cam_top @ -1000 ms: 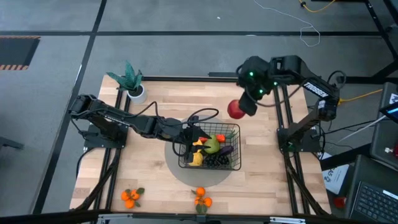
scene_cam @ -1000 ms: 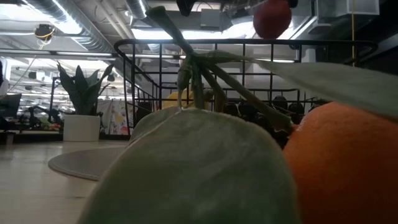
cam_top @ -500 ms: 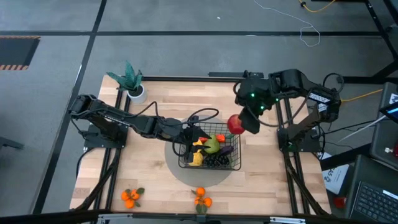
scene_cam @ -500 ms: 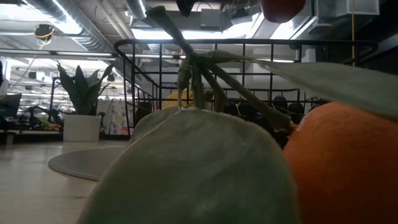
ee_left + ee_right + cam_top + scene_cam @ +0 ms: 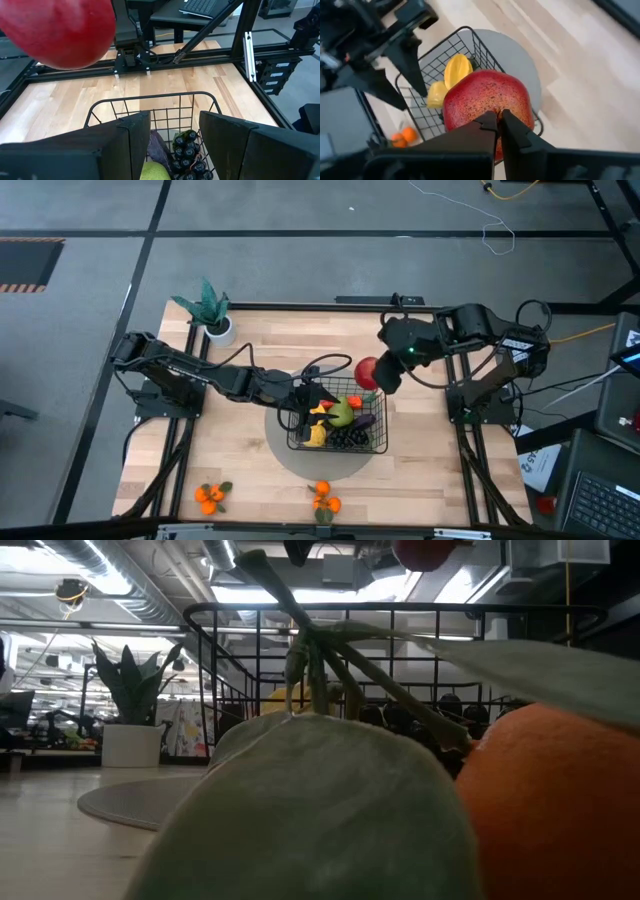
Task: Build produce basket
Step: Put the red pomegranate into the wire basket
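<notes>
The black wire basket [image 5: 378, 442] stands on the round grey mat [image 5: 290, 460] mid-table, holding a starfruit, lemon, pear, eggplant and grapes [image 5: 350, 438]. My right gripper [image 5: 385, 375] is shut on a red pomegranate [image 5: 366, 370], held in the air over the basket's far right corner; the pomegranate also shows in the right wrist view [image 5: 487, 102] and at the top of the low view [image 5: 425, 550]. My left gripper [image 5: 300, 395] is open at the basket's left rim, its fingers [image 5: 130, 145] apart over the basket; whether it touches the wire, I cannot tell. My right gripper pinches the pomegranate at the middle of its top [image 5: 492, 114] between its two fingertips, which stand closed. The fingers slant down from the table's right side. The pomegranate hangs below the fingertips, lifted clear of the basket and the table.
A teal plant in a white pot [image 5: 212, 315] stands at the far left. Two tangerine clusters lie at the near edge [image 5: 210, 497] [image 5: 324, 500]; one fills the low view's foreground [image 5: 540, 810]. A loop of my left arm's black cable hangs above the basket's far rim.
My right gripper has carried the pomegranate from over the bare table toward the near edge and then a little left, so that it is now over the basket's far right corner. It has stayed shut on the pomegranate.
</notes>
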You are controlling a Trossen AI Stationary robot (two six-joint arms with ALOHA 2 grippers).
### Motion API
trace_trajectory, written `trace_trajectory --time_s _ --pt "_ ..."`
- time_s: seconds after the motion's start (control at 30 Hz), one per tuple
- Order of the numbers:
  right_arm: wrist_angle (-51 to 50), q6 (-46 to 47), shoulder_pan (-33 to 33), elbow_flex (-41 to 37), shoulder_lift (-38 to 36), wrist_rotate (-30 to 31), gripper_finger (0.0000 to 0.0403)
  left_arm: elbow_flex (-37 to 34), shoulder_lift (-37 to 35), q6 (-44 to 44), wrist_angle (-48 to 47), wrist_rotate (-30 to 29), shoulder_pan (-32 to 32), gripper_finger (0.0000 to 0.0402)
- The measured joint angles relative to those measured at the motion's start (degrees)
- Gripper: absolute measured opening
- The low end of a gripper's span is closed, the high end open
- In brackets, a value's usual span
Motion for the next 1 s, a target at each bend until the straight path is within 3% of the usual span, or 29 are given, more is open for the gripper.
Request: trace_trajectory --time_s 0.27,0.43,0.73,1.0 --pt "-0.2 6.5 3.2 0.0 0.1 -1.7 0.0000 0.0 0.0 0.0 0.0 0.0 0.0 0.0158" --pt "-0.3 0.9 5.8 0.0 1.1 -3.4 0.0000 0.0 0.0 0.0 0.0 0.0 0.0 0.0158" --pt "-0.4 -17.8 9.4 0.0 5.6 -3.3 0.0000 0.1 0.0 -0.2 -0.7 0.0 0.0 0.0158" --pt "-0.9 -19.0 9.6 0.0 7.3 -3.3 0.0000 0.1 -7.6 -3.4 -16.3 0.0 -1.0 0.0158"
